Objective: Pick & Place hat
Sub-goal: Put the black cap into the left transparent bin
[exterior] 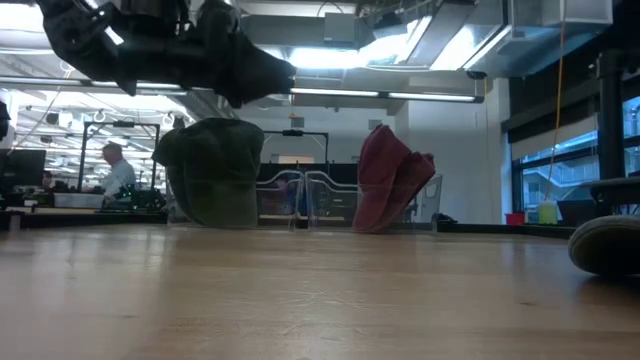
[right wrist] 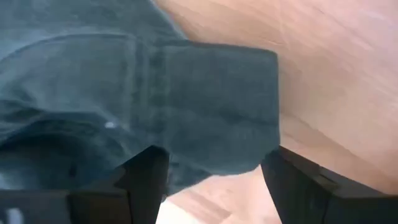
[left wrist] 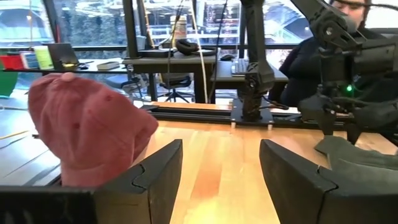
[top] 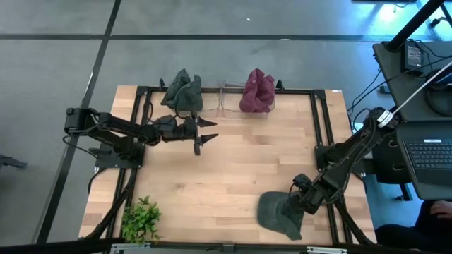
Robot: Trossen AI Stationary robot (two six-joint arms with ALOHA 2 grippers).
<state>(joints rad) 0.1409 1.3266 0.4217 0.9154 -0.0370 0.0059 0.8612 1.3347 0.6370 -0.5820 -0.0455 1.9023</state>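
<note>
Right gripper low over grey hat at near right of tabletop, jaws apart, straddling hat's edge, likely lined up to grasp; contact unclear. Left gripper hovers mid-air above tabletop, jaws apart, empty, likely waiting. Green hat and red hat propped on stands at far edge. Plant at near left corner.

Beyond the left gripper, tall glass windows stood behind a dark desk. A grey concrete floor surrounded the table. Long ceiling strip lights glowed overhead.
</note>
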